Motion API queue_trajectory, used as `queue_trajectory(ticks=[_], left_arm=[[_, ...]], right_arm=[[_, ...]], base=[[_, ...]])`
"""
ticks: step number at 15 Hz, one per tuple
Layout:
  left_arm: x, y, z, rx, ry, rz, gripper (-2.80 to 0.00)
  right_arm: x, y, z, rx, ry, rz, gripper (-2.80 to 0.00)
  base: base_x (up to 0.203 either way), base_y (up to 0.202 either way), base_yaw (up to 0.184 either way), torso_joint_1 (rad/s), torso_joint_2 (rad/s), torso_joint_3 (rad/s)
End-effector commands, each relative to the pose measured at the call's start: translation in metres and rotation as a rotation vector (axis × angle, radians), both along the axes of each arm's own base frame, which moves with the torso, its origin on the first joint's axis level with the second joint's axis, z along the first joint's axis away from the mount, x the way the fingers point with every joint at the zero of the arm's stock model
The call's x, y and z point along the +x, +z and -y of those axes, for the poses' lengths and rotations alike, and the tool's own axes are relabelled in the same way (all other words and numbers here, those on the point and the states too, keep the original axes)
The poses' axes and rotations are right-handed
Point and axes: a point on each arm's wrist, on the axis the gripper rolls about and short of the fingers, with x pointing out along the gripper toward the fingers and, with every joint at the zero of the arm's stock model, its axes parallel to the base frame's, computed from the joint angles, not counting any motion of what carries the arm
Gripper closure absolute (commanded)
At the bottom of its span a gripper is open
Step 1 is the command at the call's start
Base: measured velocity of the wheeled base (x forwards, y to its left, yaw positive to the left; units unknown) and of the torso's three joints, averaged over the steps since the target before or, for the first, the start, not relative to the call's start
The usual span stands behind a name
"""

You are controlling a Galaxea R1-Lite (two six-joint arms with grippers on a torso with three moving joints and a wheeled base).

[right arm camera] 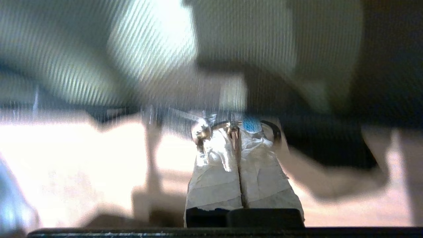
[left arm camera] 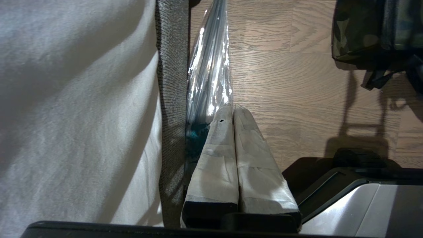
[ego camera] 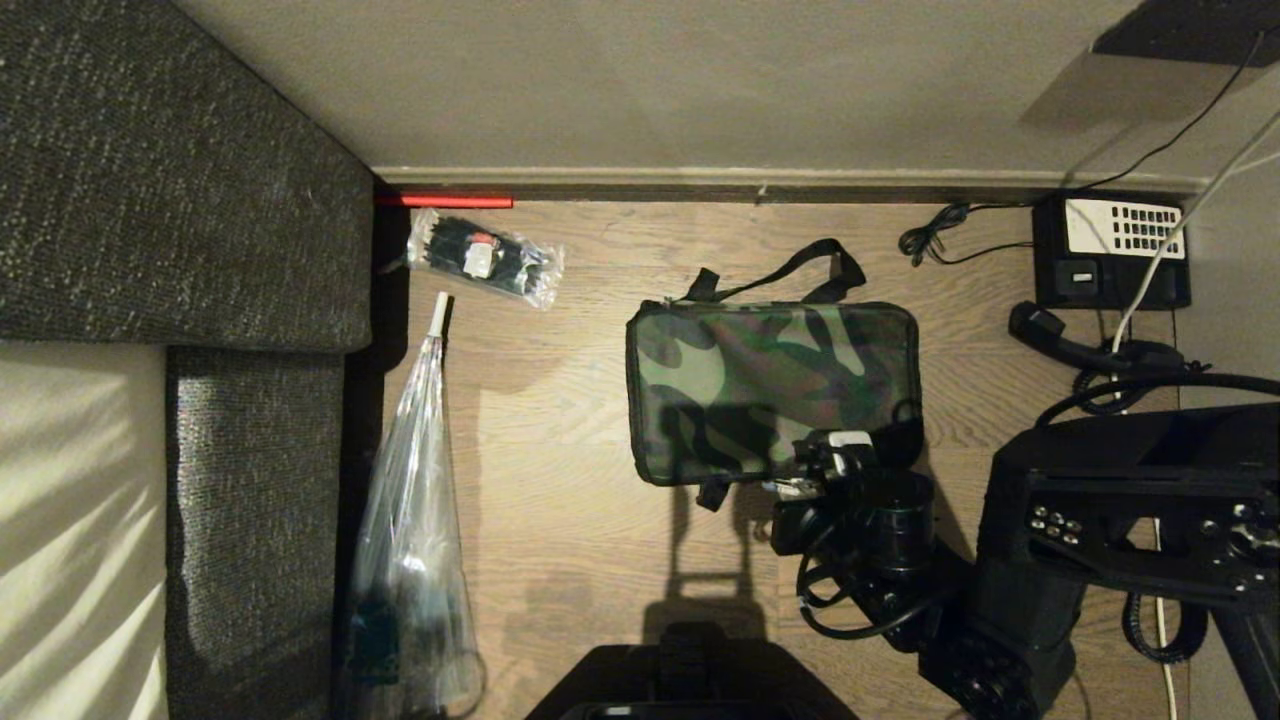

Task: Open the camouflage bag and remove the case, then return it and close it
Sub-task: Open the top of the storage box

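The camouflage bag [ego camera: 770,385] lies flat and zipped on the wooden floor, its black strap toward the wall. A corner of the camouflage bag [left arm camera: 363,29] also shows in the left wrist view. My right gripper [ego camera: 835,450] is at the bag's near right corner. In the right wrist view the right gripper [right arm camera: 235,129] is shut, its taped fingertips pinching a small metal zip pull ring [right arm camera: 219,125] with a blue bit [right arm camera: 251,124] beside it. My left gripper [left arm camera: 233,109] is parked by the sofa, shut with nothing between its fingers. The case is hidden.
A grey sofa [ego camera: 180,200] fills the left. Beside it lie a long clear plastic umbrella [ego camera: 415,560] and a small clear packet [ego camera: 485,258]. A black telephone [ego camera: 1110,250] with cords sits at the far right by the wall. My base [ego camera: 690,670] is near the bottom.
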Motion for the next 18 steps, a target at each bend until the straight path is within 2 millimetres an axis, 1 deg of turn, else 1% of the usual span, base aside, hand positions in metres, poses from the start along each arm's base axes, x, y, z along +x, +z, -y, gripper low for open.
queue_trajectory(ticks=[1,6,8,11,12,13,15,18], left_arm=[[0.0,0.0,0.0,0.0,0.0,0.0,0.0],[0.0,0.0,0.0,0.0,0.0,0.0,0.0],[0.0,0.0,0.0,0.001,0.0,0.0,0.0],[0.0,0.0,0.0,0.0,0.0,0.0,0.0],[0.0,0.0,0.0,0.0,0.0,0.0,0.0],[0.0,0.0,0.0,0.001,0.0,0.0,0.0],[0.0,0.0,0.0,0.001,0.0,0.0,0.0],[0.0,0.0,0.0,0.0,0.0,0.0,0.0]], right_arm=[[-0.014,0.008,0.008,-0.028,-0.002,-0.046,0.0],[-0.022,0.017,0.014,-0.039,-0.018,-0.066,0.0],[-0.022,0.02,0.014,-0.033,-0.018,-0.059,0.0],[-0.024,0.023,0.02,-0.036,-0.027,-0.061,0.0],[-0.027,0.024,0.027,-0.047,-0.038,-0.084,0.0],[-0.033,0.017,0.033,-0.084,-0.05,-0.139,0.0],[-0.033,0.019,0.033,-0.094,-0.052,-0.14,0.0],[-0.034,0.017,0.036,-0.105,-0.076,-0.16,0.0]], base=[[0.0,0.0,0.0,0.0,0.0,0.0],[0.0,0.0,0.0,0.0,0.0,0.0],[0.0,0.0,0.0,0.0,0.0,0.0],[0.0,0.0,0.0,0.0,0.0,0.0],[0.0,0.0,0.0,0.0,0.0,0.0],[0.0,0.0,0.0,0.0,0.0,0.0],[0.0,0.0,0.0,0.0,0.0,0.0],[0.0,0.0,0.0,0.0,0.0,0.0]])
